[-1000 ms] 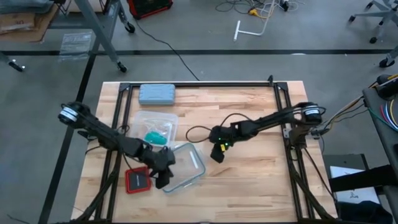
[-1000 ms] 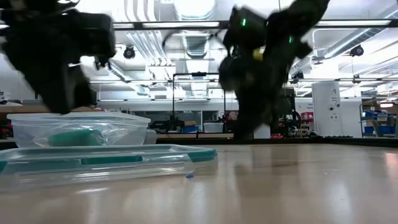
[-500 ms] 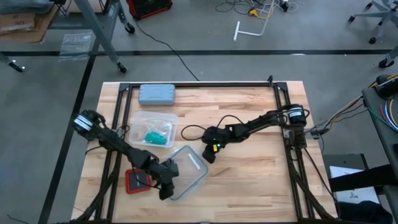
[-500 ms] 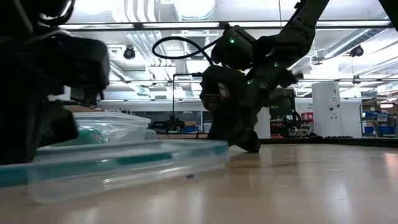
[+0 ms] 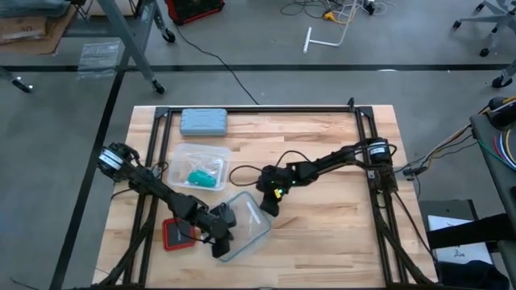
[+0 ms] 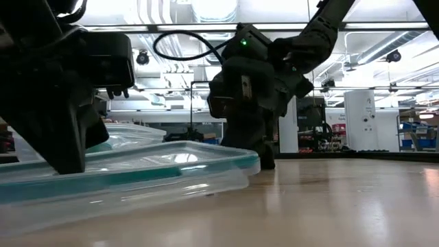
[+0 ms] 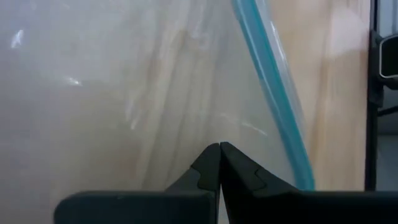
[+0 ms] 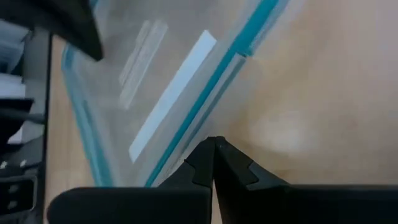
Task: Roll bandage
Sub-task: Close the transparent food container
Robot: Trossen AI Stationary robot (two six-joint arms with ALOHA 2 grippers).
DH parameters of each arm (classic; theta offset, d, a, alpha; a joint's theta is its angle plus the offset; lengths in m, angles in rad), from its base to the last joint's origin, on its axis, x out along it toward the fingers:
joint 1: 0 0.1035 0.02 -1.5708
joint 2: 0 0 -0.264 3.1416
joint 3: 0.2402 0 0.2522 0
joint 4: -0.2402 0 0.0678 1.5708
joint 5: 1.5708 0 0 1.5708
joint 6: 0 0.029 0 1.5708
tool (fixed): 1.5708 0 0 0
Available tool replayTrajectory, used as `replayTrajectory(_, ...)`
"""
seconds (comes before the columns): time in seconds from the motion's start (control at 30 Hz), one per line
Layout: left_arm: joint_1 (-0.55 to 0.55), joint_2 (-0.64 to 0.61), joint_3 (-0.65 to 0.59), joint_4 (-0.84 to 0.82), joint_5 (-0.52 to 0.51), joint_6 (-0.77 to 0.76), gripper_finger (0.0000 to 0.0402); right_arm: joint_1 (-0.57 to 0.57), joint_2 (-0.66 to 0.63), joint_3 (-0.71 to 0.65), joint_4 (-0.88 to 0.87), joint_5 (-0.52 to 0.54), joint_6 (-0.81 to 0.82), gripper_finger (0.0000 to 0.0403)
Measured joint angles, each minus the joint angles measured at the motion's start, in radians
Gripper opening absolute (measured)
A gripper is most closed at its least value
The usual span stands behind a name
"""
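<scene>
My left arm reaches in from the tabletop's [image 5: 322, 234] left edge, stretched low toward the near edge, and my left tool [image 5: 222, 238] sits at the near-left corner of the clear lid [image 5: 246, 219]; in the left wrist view its fingers [image 7: 208, 168] are pressed together, tips meeting over the clear plastic with the lid's teal rim beside them, though I cannot tell whether they pinch it. Just left of that tool lies a red flat case [image 5: 177, 234]. Farther back, the clear tub [image 5: 211, 155] holds the bandage [image 5: 199, 177], a teal bundle, and a grey-blue case [image 5: 203, 122] lies at the far edge. My right arm comes from the right edge, bent down toward the middle, and my right tool [image 5: 269, 205] is at the lid's right side, its fingers [image 8: 208, 158] also closed tip to tip at the teal rim.
</scene>
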Motion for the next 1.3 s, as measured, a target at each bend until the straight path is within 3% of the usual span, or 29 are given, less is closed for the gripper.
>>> replayTrajectory(0.33,0.005,0.001,-0.001,0.019,-0.126,0.026,0.0000,0.007,-0.029,0.009,-0.040,-0.111,0.098,0.0000)
replayTrajectory(0.67,0.007,0.004,-0.005,0.044,-0.239,0.047,0.0000,0.014,-0.027,0.014,-0.055,-0.141,0.150,0.0017)
replayTrajectory(0.7,0.007,0.004,-0.005,0.040,-0.249,0.048,0.0000,0.012,-0.027,0.014,-0.037,-0.162,0.164,0.0027)
replayTrajectory(0.77,0.015,0.012,-0.007,0.046,-0.296,0.049,0.0000,0.010,-0.031,0.028,0.285,-0.178,0.163,0.0050)
replayTrajectory(0.87,0.017,0.029,-0.006,0.052,-0.329,0.045,0.0000,0.003,-0.051,0.030,0.452,-0.264,0.234,0.0093)
replayTrajectory(0.93,0.019,0.044,-0.003,0.063,-0.304,0.047,0.0000,0.000,-0.033,0.028,0.489,-0.245,0.278,0.0123)
replayTrajectory(1.03,0.020,0.054,0.000,0.080,-0.277,0.048,0.0000,-0.022,-0.030,0.014,0.400,-0.260,0.255,0.0166)
replayTrajectory(1.13,0.019,0.052,-0.002,0.095,-0.273,0.050,0.0000,-0.065,-0.108,0.013,0.225,-0.252,0.140,0.0202)
replayTrajectory(1.3,0.018,0.050,-0.002,0.095,-0.266,0.054,0.0000,-0.112,-0.181,0.006,-0.168,-0.033,-0.079,0.0245)
